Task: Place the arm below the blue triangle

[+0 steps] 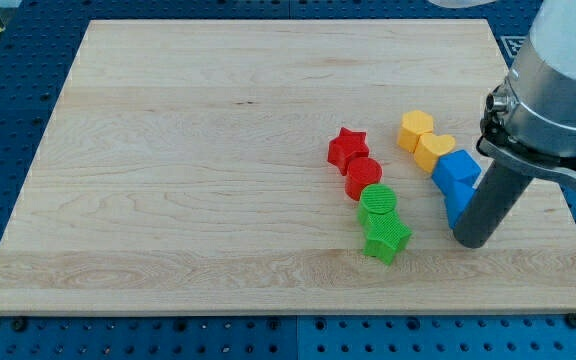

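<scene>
Wooden board (218, 150) on a blue perforated table (8, 80), one camera view. The arm comes in from the view's top right; it has no pincer, nothing to open or close, just a dark rod, and my tip (469, 240) sits on the board at the view's lower right. Two blue blocks are stacked along the rod's left side: a blue block (456, 168), roughly cube-like, and just below it the blue triangle (457, 204), partly hidden behind the rod so its shape is hard to confirm. My tip is just beside the blue triangle, at its lower right, and looks to be touching or nearly touching it; exact contact can't be told. Above the blue pair, toward the view's top: a yellow block (415, 130), hexagon-like, and a yellow heart (435, 150), touching each other, with the heart touching the upper blue block. To the view's left of that group, a diagonal chain: red star (347, 148), red round block (363, 177) just below it, green round block (377, 203) below that, then green star (387, 239) lowest. The chain's blocks touch or nearly touch one another. The green star is near my tip, to its left, apart from it.
</scene>
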You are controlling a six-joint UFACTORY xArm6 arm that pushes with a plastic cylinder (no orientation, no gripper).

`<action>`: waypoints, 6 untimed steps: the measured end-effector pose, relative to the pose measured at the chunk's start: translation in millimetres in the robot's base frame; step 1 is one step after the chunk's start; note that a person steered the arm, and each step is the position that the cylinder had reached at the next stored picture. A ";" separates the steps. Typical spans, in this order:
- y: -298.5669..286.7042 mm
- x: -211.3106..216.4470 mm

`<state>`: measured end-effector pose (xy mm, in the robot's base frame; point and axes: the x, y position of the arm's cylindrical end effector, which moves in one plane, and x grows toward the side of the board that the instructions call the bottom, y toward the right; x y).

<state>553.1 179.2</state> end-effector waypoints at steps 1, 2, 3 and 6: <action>3.7 -5.9; 23.7 -5.9; 63.5 -1.9; 1.6 14.8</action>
